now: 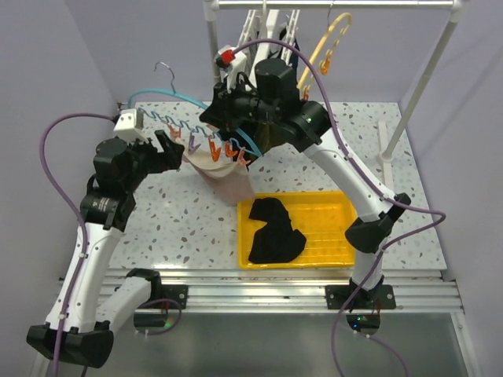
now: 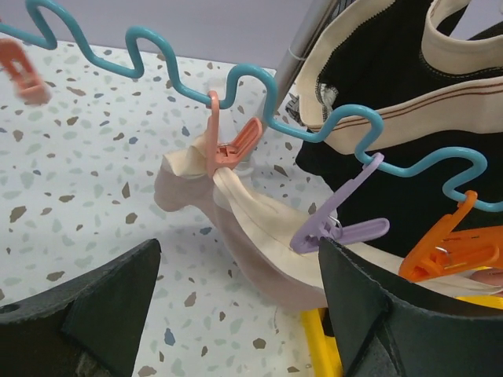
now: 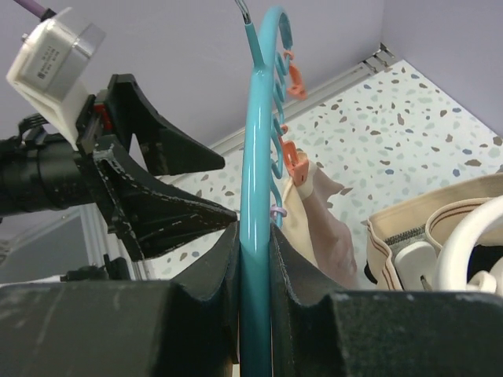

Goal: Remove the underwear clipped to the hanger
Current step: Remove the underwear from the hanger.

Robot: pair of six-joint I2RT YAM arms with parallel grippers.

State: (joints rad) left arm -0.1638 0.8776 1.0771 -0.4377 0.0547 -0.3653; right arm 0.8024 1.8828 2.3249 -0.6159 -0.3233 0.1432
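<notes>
Pale lilac walls (image 1: 78, 47) enclose a speckled terrazzo table (image 1: 181, 228) with a white clothes rail (image 1: 338, 5) behind.

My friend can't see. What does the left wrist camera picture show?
A pale pink garment hangs from a wavy teal hanger by a salmon clip and a purple clip, above a speckled table. The left gripper's open black fingers frame the bottom.

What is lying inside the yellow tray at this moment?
Crumpled black underwear lies in the left half of the yellow tray; its right half is bare. Anything beneath the black cloth is covered.
</notes>
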